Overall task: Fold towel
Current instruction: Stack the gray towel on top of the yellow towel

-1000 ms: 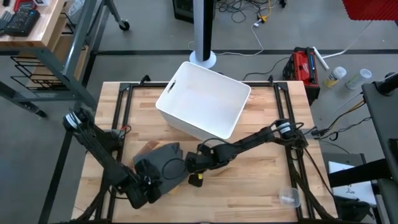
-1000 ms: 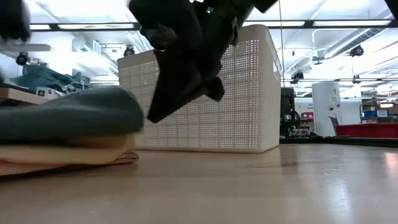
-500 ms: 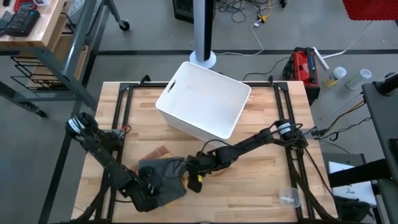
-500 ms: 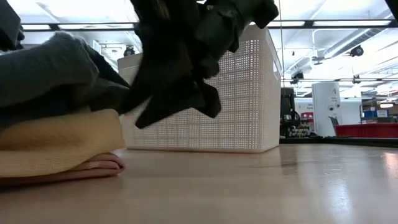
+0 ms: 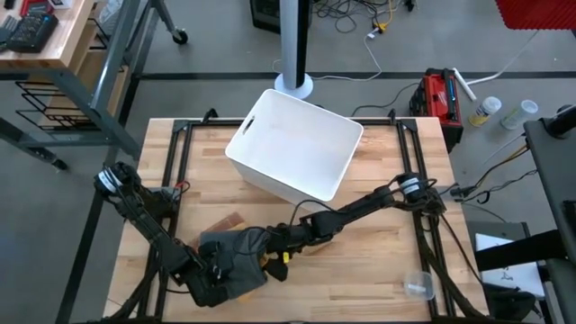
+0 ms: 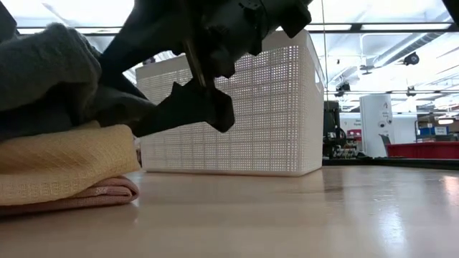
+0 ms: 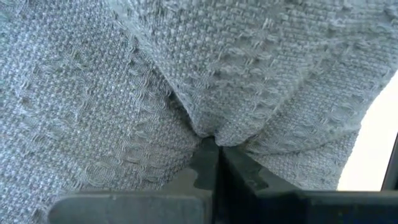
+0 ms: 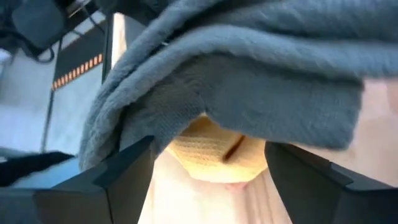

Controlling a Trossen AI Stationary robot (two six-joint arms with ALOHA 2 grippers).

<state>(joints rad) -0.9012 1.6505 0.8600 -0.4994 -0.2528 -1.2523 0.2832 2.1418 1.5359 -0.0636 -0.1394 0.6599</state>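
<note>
Grey towel (image 5: 232, 259) lies bunched on the yellow cloth (image 6: 64, 168), left gripper (image 7: 214, 149) jaws clamped on its fold, right gripper (image 8: 205, 155) jaws spread beside it.

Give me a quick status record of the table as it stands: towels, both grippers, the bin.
grey towel: bunched on top of the stack, near front-left of table
yellow towel: folded, under the grey one
pink towel: bottom of stack, on the table
left gripper: shut on grey towel
right gripper: open, beside the stack's right edge
white bin: at table's rear centre, apart from the stack
</note>
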